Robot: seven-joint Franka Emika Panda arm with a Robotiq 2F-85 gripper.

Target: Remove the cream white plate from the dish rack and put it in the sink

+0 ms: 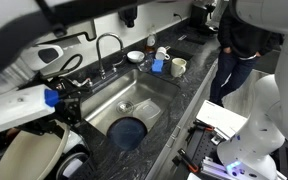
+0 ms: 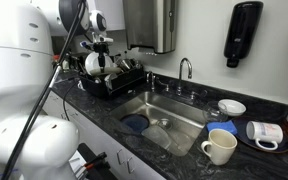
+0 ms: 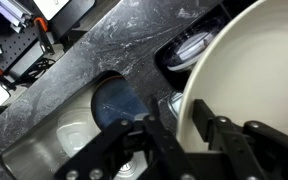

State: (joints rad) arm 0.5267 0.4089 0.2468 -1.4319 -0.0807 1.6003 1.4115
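Note:
The cream white plate (image 3: 254,60) stands on edge at the black dish rack (image 2: 124,82). It also shows in both exterior views (image 1: 29,155) (image 2: 92,66). My gripper (image 3: 179,125) is over the rack, one finger on each side of the plate's rim, closing on it. In an exterior view the gripper (image 2: 102,58) sits at the plate's top edge. The steel sink (image 2: 174,112) lies beside the rack and holds a blue plate (image 2: 136,123), which also shows in another exterior view (image 1: 131,130) and below the gripper in the wrist view (image 3: 114,100).
The faucet (image 2: 185,68) stands behind the sink. A cream mug (image 2: 219,147), a white bowl (image 2: 231,106) and another mug (image 2: 264,132) sit on the dark counter past the sink. A person (image 1: 239,45) stands at the counter's far end.

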